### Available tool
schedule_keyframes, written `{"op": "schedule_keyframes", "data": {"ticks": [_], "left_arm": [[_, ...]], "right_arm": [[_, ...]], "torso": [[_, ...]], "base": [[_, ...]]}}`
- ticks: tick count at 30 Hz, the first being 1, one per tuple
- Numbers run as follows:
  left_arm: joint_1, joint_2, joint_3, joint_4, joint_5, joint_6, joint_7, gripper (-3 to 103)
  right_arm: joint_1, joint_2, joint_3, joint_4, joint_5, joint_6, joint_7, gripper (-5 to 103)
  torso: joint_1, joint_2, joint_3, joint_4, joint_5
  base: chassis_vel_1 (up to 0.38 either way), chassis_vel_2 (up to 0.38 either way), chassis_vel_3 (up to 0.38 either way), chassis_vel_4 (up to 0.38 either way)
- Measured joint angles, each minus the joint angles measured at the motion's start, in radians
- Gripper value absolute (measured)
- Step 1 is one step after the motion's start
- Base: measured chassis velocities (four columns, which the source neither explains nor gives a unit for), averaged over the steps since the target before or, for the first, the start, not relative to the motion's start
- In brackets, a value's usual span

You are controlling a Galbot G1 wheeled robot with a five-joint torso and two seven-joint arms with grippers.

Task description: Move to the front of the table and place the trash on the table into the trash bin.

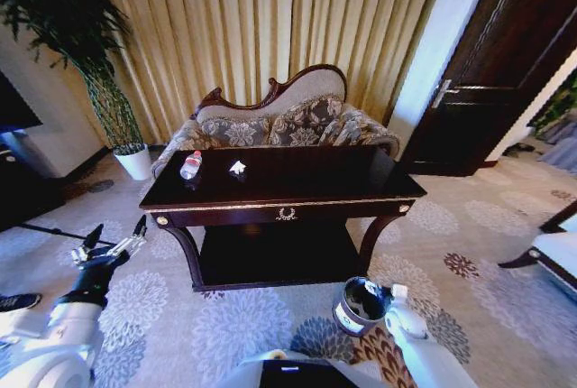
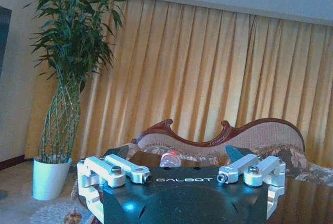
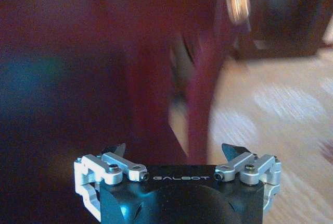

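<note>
The dark glossy brown wooden table (image 1: pixel 297 191) stood ahead. At its eleven o'clock corner lay the clear red-capped plastic bottle (image 1: pixel 190 165), crumpled white paper (image 1: pixel 237 168) just beside. Left gripper (image 1: pixel 114 241) hung spread at eight o'clock; right gripper (image 3: pixel 175 153) also spread, near the round dark trash bin (image 1: pixel 360 306) at five.

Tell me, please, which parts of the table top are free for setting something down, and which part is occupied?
The table is bare across its middle and right side, from the crumpled paper to the right edge near the sofa. The front strip above the drawer is also free. The back left corner is crowded: the bottle lies there, with the paper beside it.
</note>
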Motion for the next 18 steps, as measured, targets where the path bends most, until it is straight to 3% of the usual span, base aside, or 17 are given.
{"op": "schedule_keyframes", "data": {"ticks": [3, 9, 18], "left_arm": [[0.0, -0.001, 0.003, -0.001, 0.0, 0.0, 0.001, 100], [0.001, 0.013, -0.006, -0.001, -0.002, 0.0, 0.005, 100], [-0.001, 0.042, -0.02, -0.004, -0.008, 0.005, 0.006, 100]], "right_arm": [[-0.052, -0.03, 0.032, 0.245, 0.036, -0.017, 0.001, 100], [-0.076, -0.085, 0.021, 0.517, 0.052, -0.052, -0.006, 100], [-0.049, -0.114, 0.025, 0.654, 0.038, -0.084, -0.007, 100]], "torso": [[0.0, 0.0, 0.0, -0.0002, -0.0001], [0.0, 0.0, 0.0, -0.0001, 0.0002], [0.0, 0.0, 0.0, -0.0001, 0.0003]], "base": [[0.0, 0.0, 0.0, 0.0], [0.0, 0.0, 0.0, 0.0], [0.0, 0.0, 0.0, 0.0]]}}
